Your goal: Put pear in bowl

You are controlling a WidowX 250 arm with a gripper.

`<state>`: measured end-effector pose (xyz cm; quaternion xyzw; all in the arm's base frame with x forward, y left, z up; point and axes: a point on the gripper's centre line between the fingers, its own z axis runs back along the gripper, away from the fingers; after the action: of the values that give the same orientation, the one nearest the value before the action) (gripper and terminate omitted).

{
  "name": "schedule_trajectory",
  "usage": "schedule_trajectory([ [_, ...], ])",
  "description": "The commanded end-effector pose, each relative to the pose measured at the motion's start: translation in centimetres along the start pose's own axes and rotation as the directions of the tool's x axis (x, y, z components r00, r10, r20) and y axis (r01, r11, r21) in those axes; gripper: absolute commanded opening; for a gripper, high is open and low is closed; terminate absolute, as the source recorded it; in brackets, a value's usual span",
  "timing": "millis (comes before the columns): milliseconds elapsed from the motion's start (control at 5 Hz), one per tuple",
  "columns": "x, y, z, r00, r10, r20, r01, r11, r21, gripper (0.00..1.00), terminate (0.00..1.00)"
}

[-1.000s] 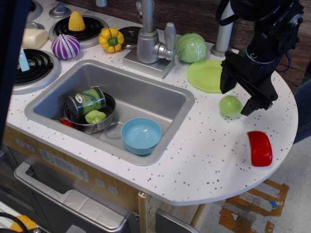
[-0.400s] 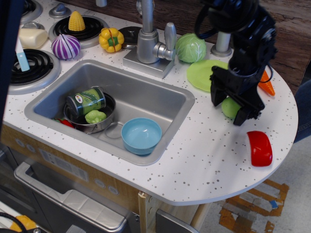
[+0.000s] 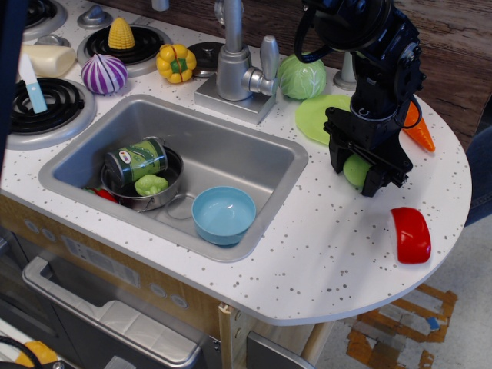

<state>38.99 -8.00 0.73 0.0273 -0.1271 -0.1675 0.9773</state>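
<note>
Tool (image 3: 357, 177) fingers straddle pear (image 3: 355, 170) on counter, grip unclear; pear axis hidden.

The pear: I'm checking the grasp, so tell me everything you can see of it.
The pear shows only as a smooth, pale-green, plastic-looking curve; most of it is hidden by the black end effector, whose fingers stand on either side of it. It sits on the speckled white counter, right of the sink, just below the lime-green plate. Whether it is gripped or lifted cannot be told.

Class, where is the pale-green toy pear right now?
The small pale-green plastic pear sits on the counter right of the sink, between the black gripper fingers, just below the flat lime-green plate.
</note>
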Motion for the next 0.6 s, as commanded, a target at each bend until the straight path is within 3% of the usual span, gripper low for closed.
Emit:
schedule_trajectory([
  [0,0.7,1.7,3.8,0.997,0.062,0.041,-0.062,0.998,-0.008,0.00,0.00],
  [200,-1.4,4.4,6.6,0.993,0.116,-0.018,-0.116,0.993,0.007,0.00,0.00],
  [400,-3.9,6.9,8.3,0.982,0.182,-0.044,-0.179,0.982,0.058,0.00,0.00],
])
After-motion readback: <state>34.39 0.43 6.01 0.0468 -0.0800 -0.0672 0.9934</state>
